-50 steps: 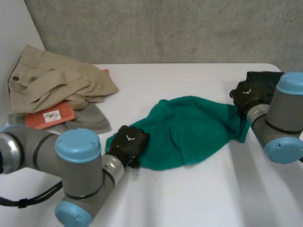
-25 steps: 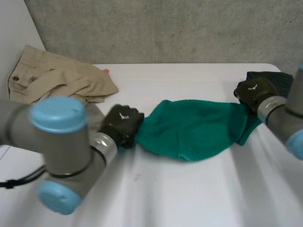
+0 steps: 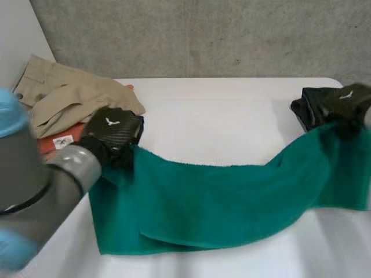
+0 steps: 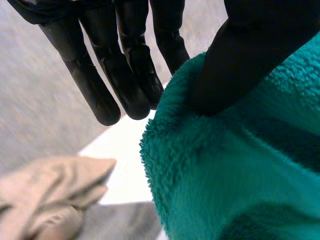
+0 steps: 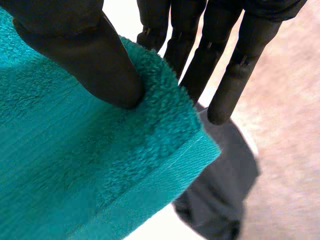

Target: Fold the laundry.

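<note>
A green towel (image 3: pixel 220 202) hangs stretched above the white table (image 3: pixel 214 104) between both hands, sagging in the middle. My left hand (image 3: pixel 110 136) holds its left top corner; in the left wrist view the thumb (image 4: pixel 240 65) presses the green towel (image 4: pixel 235 175) against the fingers (image 4: pixel 125 65). My right hand (image 3: pixel 342 104) holds the right top corner; in the right wrist view its thumb (image 5: pixel 95 60) pinches the towel's corner (image 5: pixel 100 165) against the fingers (image 5: pixel 210 55).
Beige trousers (image 3: pixel 69 98) lie crumpled at the table's far left with an orange cloth (image 3: pixel 58 142) beneath them. A dark garment (image 3: pixel 310 104) lies at the far right by my right hand, also under it in the right wrist view (image 5: pixel 220 190).
Both hands have risen and moved apart, lifting the towel off the table and pulling it out from a bunched heap into a wide hanging sheet. The left hand closed on its corner.
</note>
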You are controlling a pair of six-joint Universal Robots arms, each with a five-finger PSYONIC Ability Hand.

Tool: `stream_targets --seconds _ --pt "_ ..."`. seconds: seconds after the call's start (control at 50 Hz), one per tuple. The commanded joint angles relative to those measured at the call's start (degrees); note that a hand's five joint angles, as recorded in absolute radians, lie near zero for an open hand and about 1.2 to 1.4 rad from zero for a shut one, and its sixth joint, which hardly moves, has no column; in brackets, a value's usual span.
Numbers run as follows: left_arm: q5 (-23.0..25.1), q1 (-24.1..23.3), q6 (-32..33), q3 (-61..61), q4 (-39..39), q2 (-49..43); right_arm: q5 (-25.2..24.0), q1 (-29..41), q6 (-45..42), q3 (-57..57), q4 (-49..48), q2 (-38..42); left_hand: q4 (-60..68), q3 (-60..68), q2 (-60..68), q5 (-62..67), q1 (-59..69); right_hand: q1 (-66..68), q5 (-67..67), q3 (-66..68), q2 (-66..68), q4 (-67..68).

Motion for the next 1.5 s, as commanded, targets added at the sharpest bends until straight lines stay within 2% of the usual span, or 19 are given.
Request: stream_targets --seconds 0.02,0.06,0.16,0.28,0.34,0.44,0.64,0.84,0.92,0.94,1.08,1.12,1.14,1.16,1.2,1.28,1.36,1.42,1.5 --pt "0.53 0.87 0.90 22.57 2.63 -15.96 2.76 0.97 9.27 -8.56 -11.37 8.36 11.32 11.91 11.70 13.55 15.11 16.12 11.82 11.97 12.65 11.12" --pt "0.01 1.57 0.20 31.01 5.25 -16.60 4.52 1.15 12.70 -10.33 -17.43 7.14 11.32 11.91 11.70 13.55 15.11 16.12 11.82 11.97 12.65 11.12" --pt "-0.52 2.19 -1.81 34.77 11.84 -12.76 4.97 1.15 18.16 -9.38 -29.75 -1.37 11.32 11.91 11.70 13.55 15.11 16.12 11.82 11.97 12.65 11.12" --pt "0.27 2.72 -5.25 29.50 13.62 -3.69 -0.28 0.97 18.43 -8.23 -26.45 -8.42 11.32 11.91 11.70 13.55 15.11 16.12 11.82 11.97 12.65 11.12" --pt "0.53 2.99 -5.25 24.94 13.80 -1.13 -3.71 0.36 18.70 -8.06 -24.33 -8.95 11.32 11.91 11.70 13.55 15.11 16.12 11.82 11.97 12.65 11.12" --pt "0.71 2.99 -5.07 15.70 13.88 0.98 -5.83 0.44 18.61 -4.91 -21.78 -8.17 11.32 11.91 11.70 13.55 15.11 16.12 11.82 11.97 12.65 11.12" --pt "0.62 3.16 -4.90 2.43 14.94 -2.45 -5.05 0.97 17.47 4.51 -19.93 -1.58 11.32 11.91 11.70 13.55 15.11 16.12 11.82 11.97 12.65 11.12" --pt "1.15 2.46 -5.34 -0.83 15.29 3.62 -4.78 0.45 17.29 4.87 -17.03 -3.07 11.32 11.91 11.70 13.55 15.11 16.12 11.82 11.97 12.65 11.12" --pt "3.08 3.16 -5.25 1.27 15.47 -3.30 -4.52 1.14 17.29 1.80 -17.29 3.94 11.32 11.91 11.70 13.55 15.11 16.12 11.82 11.97 12.65 11.12" --pt "3.34 3.16 -4.99 2.15 15.47 -5.94 -3.48 1.32 16.94 -0.47 -17.29 8.84 11.32 11.91 11.70 13.55 15.11 16.12 11.82 11.97 12.65 11.12" --pt "3.08 2.90 -1.93 18.04 10.82 -27.81 4.08 2.38 14.04 -11.81 -19.21 24.76 11.32 11.91 11.70 13.55 15.11 16.12 11.82 11.97 12.65 11.12" --pt "3.17 2.81 0.45 21.39 9.41 -31.08 4.62 2.55 13.60 -13.23 -21.15 27.33 11.32 11.91 11.70 13.55 15.11 -0.70 -4.99 -4.85 -4.16 -5.69" --pt "3.17 2.90 2.03 23.50 8.53 -32.84 4.88 2.64 13.51 -13.59 -22.29 27.87 -7.30 -6.72 -6.92 -5.08 -3.52 -17.13 -21.43 -21.28 -20.60 -22.13" --pt "3.08 2.64 4.05 25.78 7.48 -34.68 5.41 2.73 13.86 -13.68 -24.74 28.13 -37.97 -37.38 -37.59 -35.74 -34.18 -53.10 -57.40 -57.25 -56.56 -58.09" --pt "2.82 2.55 5.90 27.64 6.86 -35.58 5.85 2.82 14.12 -13.16 -26.95 27.96 -58.06 -57.47 -57.68 -55.83 -54.27 -53.88 -58.18 -58.03 -57.35 -58.88" --pt "2.29 2.11 7.23 28.62 6.76 -34.18 6.38 2.73 14.65 -9.65 -30.21 23.49 -57.29 -56.71 -56.91 -55.06 -53.50 -53.88 -58.18 -58.03 -57.35 -58.88" --pt "0.71 1.23 7.05 24.67 6.24 -26.46 5.50 2.29 14.04 -3.58 -30.65 15.32 -54.43 -53.85 -54.05 -52.20 -50.64 -53.88 -58.18 -58.03 -57.35 -58.88" --pt "0.71 1.14 7.14 17.03 6.24 -20.04 4.80 2.20 13.51 0.81 -29.60 10.04 -52.41 -51.83 -52.03 -50.19 -48.63 -53.88 -58.18 -58.03 -57.35 -58.88" --pt "0.97 0.88 7.14 5.02 6.15 -11.62 -0.11 1.33 11.67 8.80 -22.68 5.21 -43.02 -42.44 -42.64 -40.79 -39.24 -53.88 -58.18 -58.03 -57.35 -58.88"
